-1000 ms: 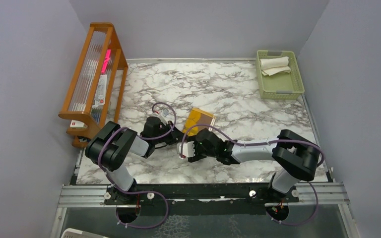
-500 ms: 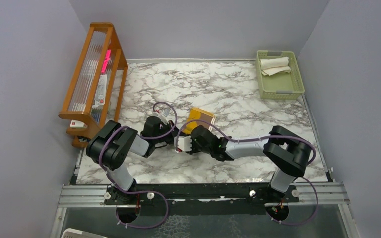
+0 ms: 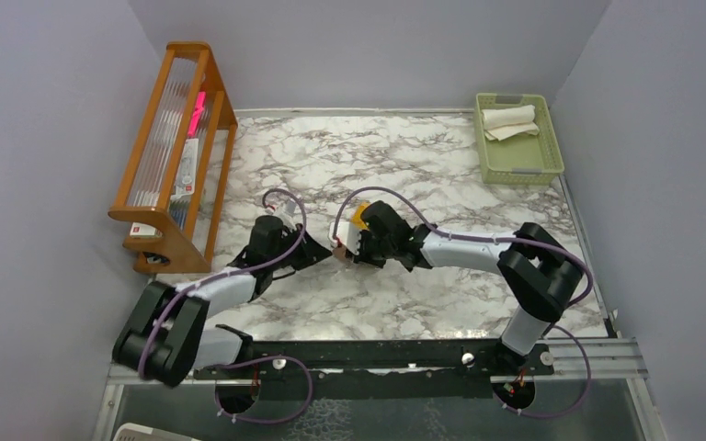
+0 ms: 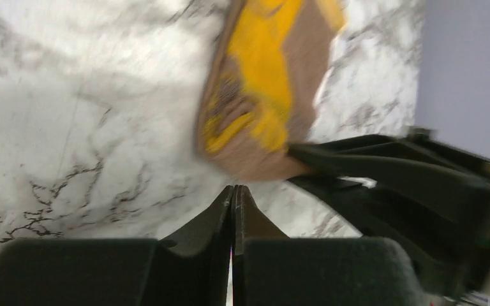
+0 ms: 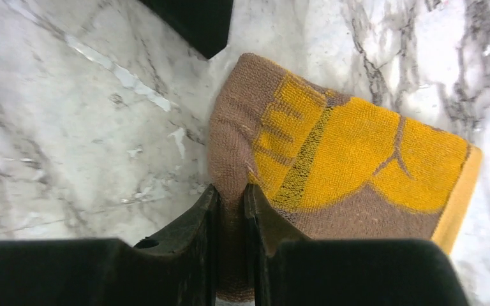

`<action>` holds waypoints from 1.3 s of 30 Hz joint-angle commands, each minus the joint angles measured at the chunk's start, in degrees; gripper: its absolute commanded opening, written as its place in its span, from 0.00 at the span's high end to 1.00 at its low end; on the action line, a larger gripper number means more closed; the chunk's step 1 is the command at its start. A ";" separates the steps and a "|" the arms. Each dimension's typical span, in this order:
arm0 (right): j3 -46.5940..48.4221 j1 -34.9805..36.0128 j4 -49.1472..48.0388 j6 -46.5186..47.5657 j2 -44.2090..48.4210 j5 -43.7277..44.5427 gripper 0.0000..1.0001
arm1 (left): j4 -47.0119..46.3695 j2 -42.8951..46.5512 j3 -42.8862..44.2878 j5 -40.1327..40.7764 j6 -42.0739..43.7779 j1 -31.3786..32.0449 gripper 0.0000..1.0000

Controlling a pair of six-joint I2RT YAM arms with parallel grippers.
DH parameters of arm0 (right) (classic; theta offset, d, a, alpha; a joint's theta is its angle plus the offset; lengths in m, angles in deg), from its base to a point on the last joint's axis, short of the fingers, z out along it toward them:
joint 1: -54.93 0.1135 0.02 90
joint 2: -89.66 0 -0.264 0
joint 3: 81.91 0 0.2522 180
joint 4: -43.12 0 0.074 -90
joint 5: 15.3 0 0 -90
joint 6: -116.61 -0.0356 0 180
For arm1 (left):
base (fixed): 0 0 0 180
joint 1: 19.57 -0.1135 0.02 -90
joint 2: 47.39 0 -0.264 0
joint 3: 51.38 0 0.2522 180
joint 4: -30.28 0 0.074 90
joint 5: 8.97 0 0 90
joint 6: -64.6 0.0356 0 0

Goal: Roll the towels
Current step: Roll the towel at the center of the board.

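Observation:
A folded towel, mustard yellow and brown [image 5: 357,153], lies on the marble table. In the top view only a yellow corner [image 3: 360,218] and a brown end show beside the right wrist. My right gripper [image 5: 231,194] is shut on the towel's brown folded edge, low at the table [image 3: 345,250]. My left gripper [image 4: 234,189] is shut and empty, its tips just short of the towel's near end [image 4: 261,83], facing the right gripper [image 3: 317,255]. A cream-white towel [image 3: 507,119] lies in the pale green basket [image 3: 552,156]. I see no separate brown towel.
A wooden rack [image 3: 175,138] holding flat items stands along the table's left edge. The basket sits at the back right corner. Grey walls close in the left, back and right sides. The two grippers are nearly touching mid-table.
The right gripper closed on the towel and now covers most of it, clamped on its edge. The left arm stretched out, its gripper shifting only a little.

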 commanded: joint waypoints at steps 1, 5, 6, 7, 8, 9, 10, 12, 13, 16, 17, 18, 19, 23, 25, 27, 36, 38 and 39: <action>2.87 -2.71 5.38 -12.77 2.07 -19.73 0.89 | 17.43 16.38 5.45 8.41 4.43 -0.21 0.93; 1.36 -6.98 0.87 -20.48 2.93 -30.72 0.89 | 25.56 23.92 10.11 9.93 8.84 -0.20 0.89; 0.41 -8.36 -1.02 -22.85 3.13 -34.07 0.89 | 26.65 24.52 10.81 9.31 9.45 -0.18 0.89; -0.51 -9.96 -3.05 -25.56 3.33 -37.09 0.89 | 27.03 24.74 11.12 8.30 9.63 -0.19 0.88; -1.69 -11.54 -5.51 -28.34 3.51 -39.88 0.89 | 27.08 24.72 11.05 7.14 9.32 -0.19 0.89; -3.05 -13.19 -8.05 -31.63 3.55 -42.44 0.89 | 26.89 24.71 10.68 6.18 8.83 -0.21 0.89; -4.12 -14.86 -10.44 -34.61 3.22 -45.50 0.89 | 26.36 24.83 10.08 5.22 8.24 -0.18 0.89; -6.11 -17.61 -15.12 -40.51 2.06 -50.47 0.88 | 24.59 25.53 8.52 4.10 7.02 0.10 0.89; -7.24 -18.72 -17.24 -42.96 1.23 -52.06 0.88 | 23.73 25.95 7.77 3.95 6.57 0.27 0.89; -8.41 -20.86 -20.97 -50.22 -1.99 -54.52 0.86 | 21.82 26.55 6.81 3.35 5.81 0.87 0.89; -8.05 -21.34 -21.04 -52.18 -3.60 -55.36 0.86 | 21.35 26.37 6.73 3.16 5.71 1.18 0.89; -7.67 -21.70 -21.02 -53.90 -5.28 -56.73 0.87 | 20.77 26.02 6.65 3.05 5.65 1.59 0.89; -7.08 -21.91 -21.17 -56.44 -7.08 -57.83 0.91 | 20.14 25.45 6.66 3.02 5.58 2.03 0.89; -7.76 -23.29 -28.65 -67.15 -12.79 -63.01 0.95 | 17.06 22.09 7.29 2.99 5.15 5.05 0.89; -10.33 -24.43 -37.76 -74.72 -13.71 -64.40 0.92 | 15.58 19.84 8.08 3.05 4.84 6.99 0.89; -12.67 -25.77 -46.27 -82.24 -14.82 -65.14 0.92 | 13.97 17.48 8.92 3.31 4.41 9.06 0.89; -8.30 -28.41 -28.49 -78.60 -20.48 -64.70 0.95 | 8.80 4.31 13.06 5.46 3.82 15.43 0.90; -7.53 -28.47 -25.62 -76.52 -20.23 -64.52 0.95 | 7.76 1.48 13.66 5.54 3.73 15.60 0.90; -7.22 -28.53 -24.62 -75.87 -20.06 -64.45 0.95 | 7.37 -0.09 13.91 5.70 3.72 15.63 0.90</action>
